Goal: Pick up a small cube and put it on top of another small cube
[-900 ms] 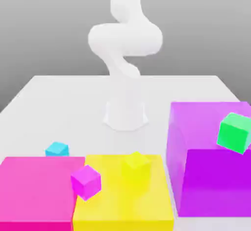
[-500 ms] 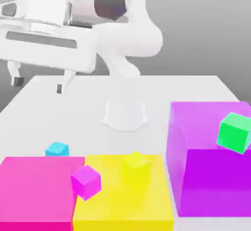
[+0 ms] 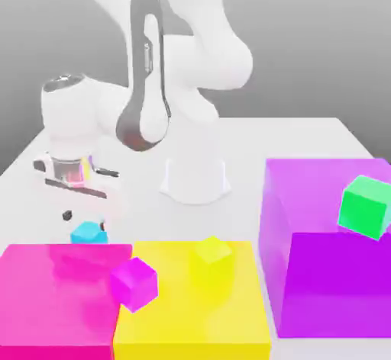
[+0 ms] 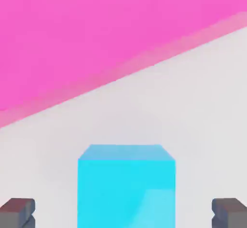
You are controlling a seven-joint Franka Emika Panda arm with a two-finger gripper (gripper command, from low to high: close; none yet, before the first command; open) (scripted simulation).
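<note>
Low at the exterior view's left, my gripper (image 3: 82, 215) hangs fully open and empty over the cyan cube (image 3: 88, 233); I'd descend straight, keeping it centred between both fingers (image 4: 18, 211).

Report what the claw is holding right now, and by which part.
Nothing. The claw is open, its fingertips apart either side of the cyan cube, not touching it.
</note>
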